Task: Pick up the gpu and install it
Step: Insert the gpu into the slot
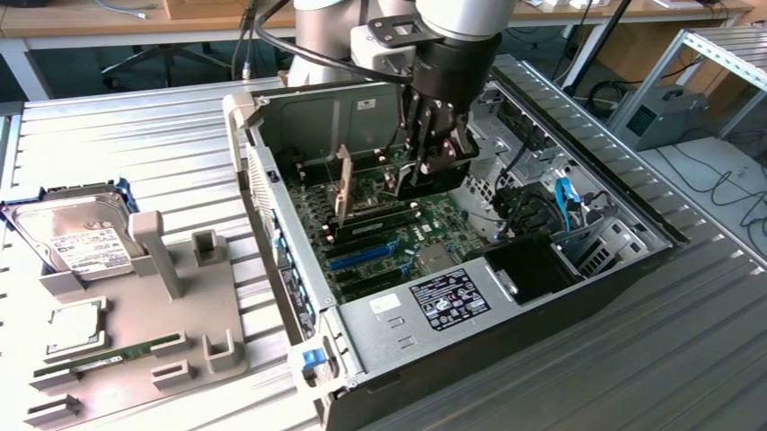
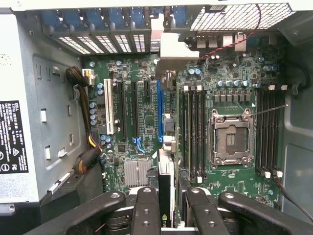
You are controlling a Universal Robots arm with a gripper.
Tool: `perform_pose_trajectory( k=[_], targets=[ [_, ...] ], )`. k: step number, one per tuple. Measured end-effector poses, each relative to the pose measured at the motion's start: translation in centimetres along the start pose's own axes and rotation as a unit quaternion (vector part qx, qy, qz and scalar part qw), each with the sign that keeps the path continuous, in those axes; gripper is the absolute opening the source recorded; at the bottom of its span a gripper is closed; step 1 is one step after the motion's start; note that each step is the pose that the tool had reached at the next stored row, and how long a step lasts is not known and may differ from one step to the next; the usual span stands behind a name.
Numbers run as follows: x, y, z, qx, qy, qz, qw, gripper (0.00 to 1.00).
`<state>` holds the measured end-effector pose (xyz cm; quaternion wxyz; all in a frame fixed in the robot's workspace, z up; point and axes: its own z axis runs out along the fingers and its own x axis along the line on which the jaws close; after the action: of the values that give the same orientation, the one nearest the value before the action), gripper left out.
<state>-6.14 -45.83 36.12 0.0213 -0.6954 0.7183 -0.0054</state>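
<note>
Labels come first: a black sticker [image 1: 448, 300] with white marks sits on the silver power box of the open computer case [image 1: 623, 269], but its words are too small to read. In the wrist view a black label [image 2: 11, 137] sits on the grey box [image 2: 44, 122] inside the case; its small print cannot be read. The hard drive [image 1: 74, 235] in its blue frame, at the exterior view's left, has a white label with print that is also too small to read. It stands on a grey holder tray [image 1: 132, 359], and a narrow green RAM stick [image 1: 102, 355] lies in that tray too. The gpu [image 2: 166, 188] is a thin, flat, black card. In the wrist view it is seen edge-on, with a pale strip along its top and a bit of green mark low down. It stands upright between the fingers of the gripper [image 2: 169, 208], which are closed on it. The card hangs over the green motherboard [image 2: 230, 83], close to the long blue slot [image 2: 159, 110]. Whether it touches the slot cannot be told. In the exterior view the gripper [image 1: 434, 166] reaches down into the case, and it hides much of the card there. The lower part of the card is cut off in the wrist view.
</note>
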Motion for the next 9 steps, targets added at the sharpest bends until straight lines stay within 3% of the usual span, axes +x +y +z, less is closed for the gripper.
perform_pose_trajectory(
  k=[9],
  targets=[
    [0.24, -0.01, 0.00, 0.0000, 0.0000, 0.000, 1.0000, 0.26]
  ],
)
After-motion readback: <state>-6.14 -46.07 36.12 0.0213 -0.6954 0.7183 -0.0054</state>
